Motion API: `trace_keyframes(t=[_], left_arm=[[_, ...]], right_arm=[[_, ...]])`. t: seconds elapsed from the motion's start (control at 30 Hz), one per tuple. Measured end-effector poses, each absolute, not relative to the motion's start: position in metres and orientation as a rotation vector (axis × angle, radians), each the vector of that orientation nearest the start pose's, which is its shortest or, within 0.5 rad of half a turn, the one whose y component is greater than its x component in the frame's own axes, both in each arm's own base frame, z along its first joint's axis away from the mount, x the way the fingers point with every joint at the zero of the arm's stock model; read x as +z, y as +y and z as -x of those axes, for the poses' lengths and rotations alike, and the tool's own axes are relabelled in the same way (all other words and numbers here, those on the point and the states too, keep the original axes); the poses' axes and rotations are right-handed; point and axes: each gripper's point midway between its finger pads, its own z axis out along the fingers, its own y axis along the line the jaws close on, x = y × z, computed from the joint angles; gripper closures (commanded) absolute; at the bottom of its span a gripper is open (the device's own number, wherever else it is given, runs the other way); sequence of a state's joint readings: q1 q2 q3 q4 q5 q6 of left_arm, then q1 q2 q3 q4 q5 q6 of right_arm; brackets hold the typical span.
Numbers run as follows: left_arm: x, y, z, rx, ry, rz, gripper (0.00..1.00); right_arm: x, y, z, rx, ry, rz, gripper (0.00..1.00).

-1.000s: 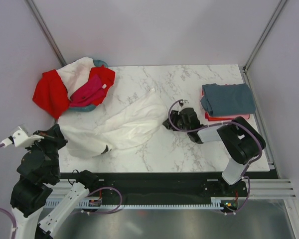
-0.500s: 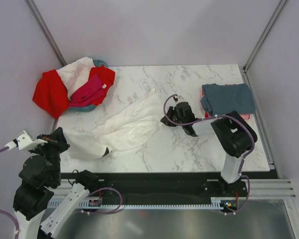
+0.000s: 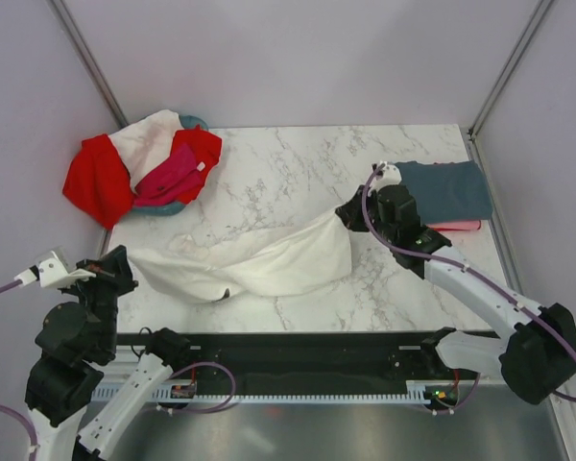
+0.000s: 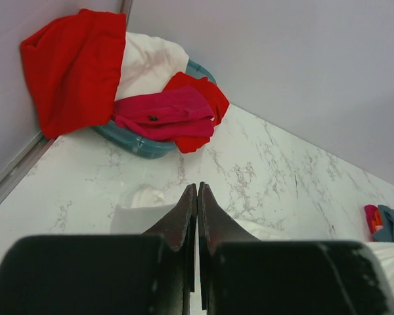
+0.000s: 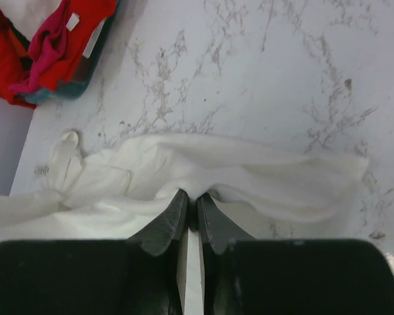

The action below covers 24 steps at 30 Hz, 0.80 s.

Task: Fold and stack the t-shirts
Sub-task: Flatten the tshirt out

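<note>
Marble bench (image 3: 298, 163): folded stack (image 3: 446, 187) is laid upper right, white t-shirt (image 3: 269, 259) is pinched unfolded by right end effector (image 5: 192, 195), left end effector (image 4: 197, 187) is shut, basket heap (image 3: 134, 168) is left to do.

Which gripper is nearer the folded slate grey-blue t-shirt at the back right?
Right. The right gripper, pinching the crumpled white t-shirt, sits just left of the folded slate grey-blue t-shirt. The left gripper is far off at the marble table's near-left corner.
</note>
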<state>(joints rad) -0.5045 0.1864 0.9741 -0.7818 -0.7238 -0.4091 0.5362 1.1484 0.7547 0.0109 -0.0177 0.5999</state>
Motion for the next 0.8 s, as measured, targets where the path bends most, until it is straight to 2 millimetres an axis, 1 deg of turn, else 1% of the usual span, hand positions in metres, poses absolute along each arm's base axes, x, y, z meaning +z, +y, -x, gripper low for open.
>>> trace_keyframes(t=[0.03,0.07,0.1,0.13,0.17,0.2,0.23,0.3,0.37,0.4,0.43,0.53,0.6,0.67,0.73,0.8], left_arm=[[0.342,0.038,-0.145,-0.154,1.491,0.486,0.98],[0.342,0.037,-0.146,-0.155,1.494,0.483,0.98],[0.341,0.035,-0.148,-0.157,1.498,0.479,0.98],[0.34,0.033,-0.15,-0.159,1.502,0.474,0.98],[0.339,0.031,-0.153,-0.161,1.508,0.469,0.98],[0.337,0.029,-0.156,-0.158,1.516,0.465,0.98],[0.334,0.027,-0.159,-0.152,1.527,0.46,0.98],[0.33,0.023,-0.164,-0.146,1.543,0.453,0.98],[0.327,0.021,-0.168,-0.141,1.553,0.448,0.98],[0.325,0.02,-0.169,-0.141,1.559,0.443,0.98],[0.324,0.018,-0.17,-0.143,1.563,0.438,0.98],[0.323,0.015,-0.173,-0.152,1.562,0.432,0.98],[0.321,0.013,-0.175,-0.156,1.562,0.428,0.98],[0.32,0.01,-0.177,-0.165,1.565,0.42,0.98],[0.318,0.007,-0.179,-0.175,1.571,0.409,0.98],[0.315,0.002,-0.183,-0.184,1.578,0.398,0.98]], right_arm=[[0.199,0.215,-0.32,0.727,2.024,-0.061,0.79],[0.202,0.216,-0.329,0.697,2.029,-0.065,0.71],[0.207,0.218,-0.34,0.672,2.03,-0.067,0.49],[0.209,0.222,-0.354,0.649,2.037,-0.068,0.39],[0.204,0.225,-0.366,0.615,2.062,-0.061,0.31],[0.201,0.231,-0.381,0.591,2.08,-0.055,0.27],[0.193,0.235,-0.393,0.563,2.104,-0.049,0.26],[0.168,0.238,-0.401,0.521,2.168,-0.032,0.26],[0.138,0.231,-0.392,0.479,2.249,-0.024,0.26],[0.125,0.226,-0.382,0.459,2.287,-0.022,0.27],[0.112,0.22,-0.372,0.438,2.325,-0.02,0.28],[0.085,0.199,-0.335,0.401,2.398,-0.019,0.31],[0.075,0.186,-0.31,0.39,2.429,-0.023,0.32],[0.07,0.176,-0.291,0.393,2.437,-0.032,0.32],[0.069,0.17,-0.279,0.404,2.432,-0.036,0.31],[0.066,0.168,-0.273,0.415,2.423,-0.039,0.32]])
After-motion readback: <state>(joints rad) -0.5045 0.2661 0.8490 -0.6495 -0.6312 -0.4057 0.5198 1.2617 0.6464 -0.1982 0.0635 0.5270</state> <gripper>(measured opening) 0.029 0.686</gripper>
